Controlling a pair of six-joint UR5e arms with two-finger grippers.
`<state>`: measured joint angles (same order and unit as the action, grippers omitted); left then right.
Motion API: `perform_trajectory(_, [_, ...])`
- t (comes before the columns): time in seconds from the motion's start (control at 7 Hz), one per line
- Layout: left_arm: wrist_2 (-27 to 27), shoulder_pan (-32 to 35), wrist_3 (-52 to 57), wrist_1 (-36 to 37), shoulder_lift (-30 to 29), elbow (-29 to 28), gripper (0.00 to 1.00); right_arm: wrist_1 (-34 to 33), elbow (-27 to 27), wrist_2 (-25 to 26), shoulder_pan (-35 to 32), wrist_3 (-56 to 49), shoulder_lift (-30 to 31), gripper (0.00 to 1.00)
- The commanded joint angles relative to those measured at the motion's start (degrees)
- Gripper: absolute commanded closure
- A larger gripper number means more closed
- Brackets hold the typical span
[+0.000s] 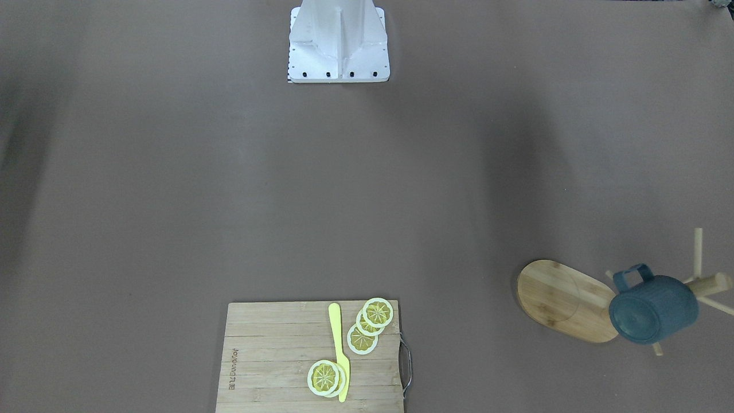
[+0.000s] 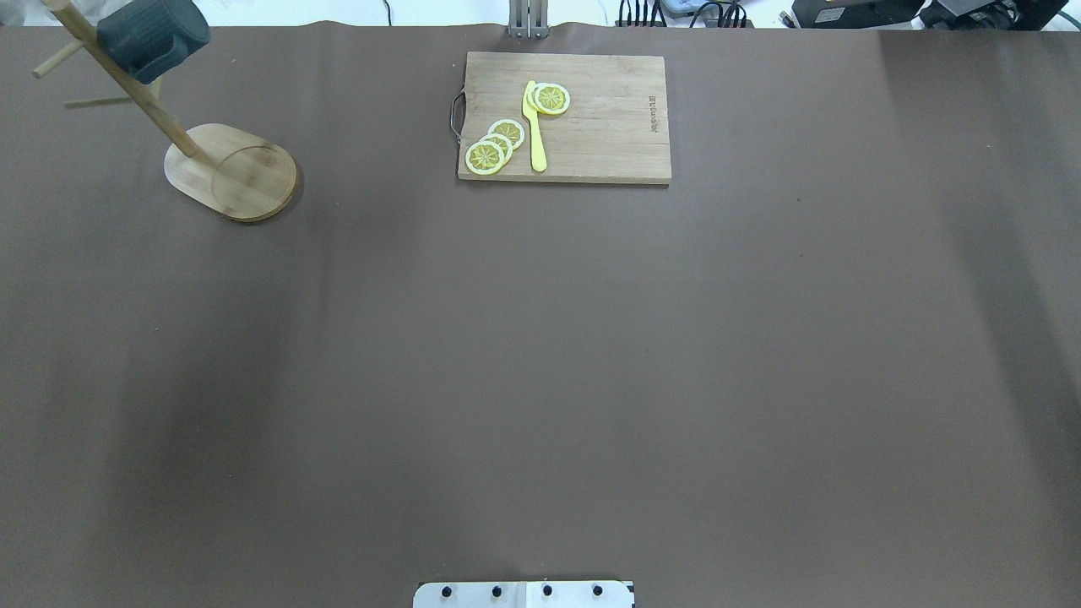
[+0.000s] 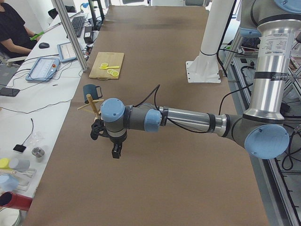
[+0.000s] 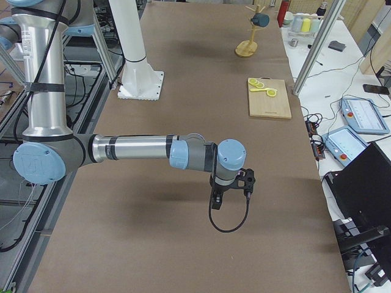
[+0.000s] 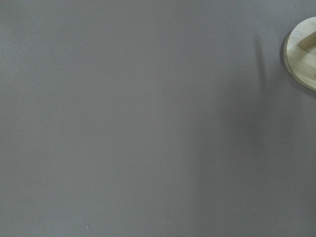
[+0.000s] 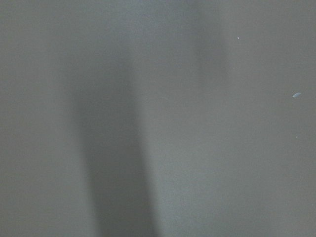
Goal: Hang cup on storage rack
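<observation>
Far left on the table (image 2: 540, 380), the storage rack (image 2: 245, 173) stands on its oval base. The cup (image 2: 152, 34) hangs high among its pegs, tilted, clear of both base and table. Right of the rack and well apart from it, along the far edge, lies a cutting board (image 2: 608, 135). It bears lemon slices (image 2: 494, 148) and a yellow knife (image 2: 535, 135), the knife lying among the slices. The left gripper (image 3: 115, 154) hangs fingers-down over the brown surface near the rack. In the left side view its wrist hides the lower post, and its own camera catches only the rim of the base. The right gripper (image 4: 215, 206) hangs over the table's right end, well apart from rack and board. Whether either gripper's fingers are spread or pressed together cannot be told.
</observation>
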<state>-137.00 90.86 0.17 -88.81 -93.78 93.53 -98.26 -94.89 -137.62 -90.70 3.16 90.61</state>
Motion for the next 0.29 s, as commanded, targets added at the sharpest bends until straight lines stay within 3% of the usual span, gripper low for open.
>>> perform_trajectory(0.0, [-0.2, 0.02, 0.0, -0.05, 0.0, 0.08, 0.02, 0.0, -0.03, 0.25, 0.0, 0.0, 0.0, 0.0])
perform_trajectory(0.14, [-0.2, 0.02, 0.0, 0.04, 0.0, 0.08, 0.02, 0.0, -0.03, 0.25, 0.0, 0.0, 0.0, 0.0])
